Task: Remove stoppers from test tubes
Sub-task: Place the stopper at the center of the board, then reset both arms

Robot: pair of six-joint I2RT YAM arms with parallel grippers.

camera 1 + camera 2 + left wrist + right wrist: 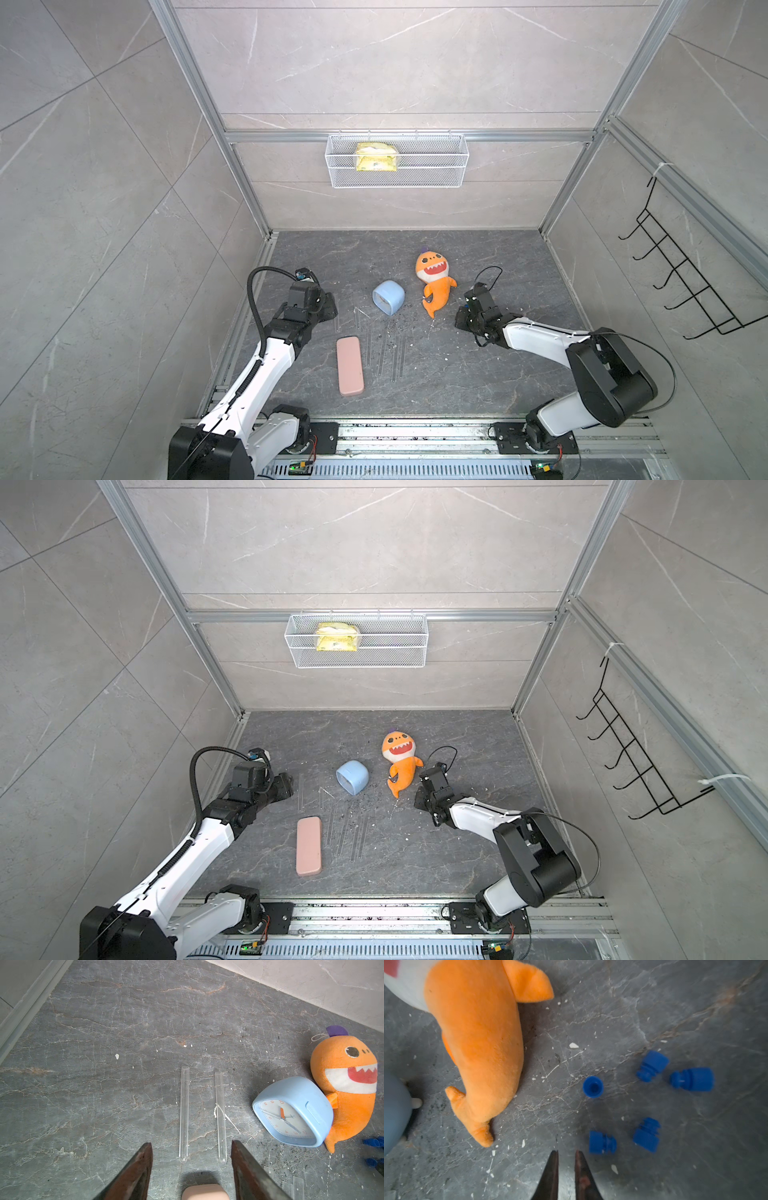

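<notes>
Orange plush beside blue clock; pink case nr front; basket on wall

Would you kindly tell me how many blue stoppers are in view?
5. One stopper stands open end up; two lie near the right gripper, two farther off, all loose on the tabletop beside the plush shark. None appears hidden.

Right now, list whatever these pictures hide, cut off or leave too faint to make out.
- Test tubes: top views, faint lines, count uncertain.
- Stoppers: clear in the right wrist view; in top views the right arm covers them.
- Pink case: left wrist view, cut by the frame edge.
- Yellow packet: top views, print too small, behind basket mesh.
- Left pincer: top views, fingertips hidden by its own wrist.
</notes>
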